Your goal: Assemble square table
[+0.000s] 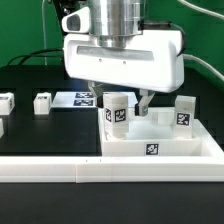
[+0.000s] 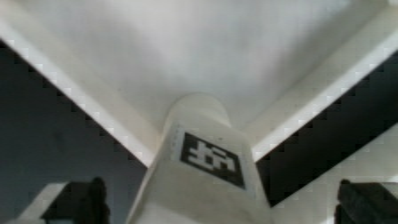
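The square tabletop lies in the lower right of the exterior view, rim up, with a tag on its near edge facing the camera. One leg stands upright at its near corner on the exterior view's left. A second leg stands upright at the near corner on the exterior view's right. Whether either is seated fully in its socket I cannot tell. My claw hangs over the first leg with its jaws spread wide and grips nothing. In the wrist view that leg rises between my dark fingers, tag toward the camera, with a clear gap on each side and the white tabletop beyond it. Out past the slab, three loose white pieces sit on the black table at the exterior view's left edge — well apart from the tabletop. The marker board lies flat between them and my claw. A long white border rail runs across the bottom of the exterior view, just in front of the tabletop.
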Robot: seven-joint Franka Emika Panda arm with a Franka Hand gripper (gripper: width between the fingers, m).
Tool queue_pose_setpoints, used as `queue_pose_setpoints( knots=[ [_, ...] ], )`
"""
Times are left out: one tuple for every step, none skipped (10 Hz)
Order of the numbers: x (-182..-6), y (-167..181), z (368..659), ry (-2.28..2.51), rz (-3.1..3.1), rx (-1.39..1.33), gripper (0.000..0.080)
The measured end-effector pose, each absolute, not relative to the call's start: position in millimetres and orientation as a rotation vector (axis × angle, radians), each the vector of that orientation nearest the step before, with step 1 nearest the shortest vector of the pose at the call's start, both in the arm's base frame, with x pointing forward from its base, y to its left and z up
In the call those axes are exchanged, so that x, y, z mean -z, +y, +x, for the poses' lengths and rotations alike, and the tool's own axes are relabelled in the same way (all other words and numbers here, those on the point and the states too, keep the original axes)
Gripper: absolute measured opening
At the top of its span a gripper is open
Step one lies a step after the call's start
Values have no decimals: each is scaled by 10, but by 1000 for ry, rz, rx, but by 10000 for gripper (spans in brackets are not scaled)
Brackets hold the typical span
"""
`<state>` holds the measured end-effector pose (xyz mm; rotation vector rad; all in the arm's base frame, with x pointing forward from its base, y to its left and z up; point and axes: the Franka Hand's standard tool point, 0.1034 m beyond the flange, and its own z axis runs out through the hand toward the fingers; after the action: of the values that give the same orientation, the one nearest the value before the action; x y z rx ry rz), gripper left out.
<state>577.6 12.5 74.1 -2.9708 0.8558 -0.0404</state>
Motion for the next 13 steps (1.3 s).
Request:
queue_pose_setpoints(
  knots=[
    [-738, 121, 5773, 759, -2998, 43, 649],
    [-737, 119, 5771, 680, -3018, 44, 649],
    [-736, 115, 5771, 581, -3040, 46, 649],
    [-735, 106, 5769, 456, -3065, 52, 649],
    [-734, 93, 5766, 283, -3092, 65, 649],
    [-728, 89, 5750, 135, -3109, 71, 649],
    [-731, 98, 5749, 48, -3114, 78, 649],
    [-737, 103, 5752, -115, -3120, 80, 649],
    [-738, 98, 5753, -236, -3117, 81, 649],
    [-741, 94, 5757, -333, -3112, 82, 649],
    [-743, 85, 5758, -390, -3108, 82, 649],
    [-742, 65, 5758, -493, -3101, 79, 649],
    [-740, 62, 5757, -481, -3102, 79, 649]
  ],
)
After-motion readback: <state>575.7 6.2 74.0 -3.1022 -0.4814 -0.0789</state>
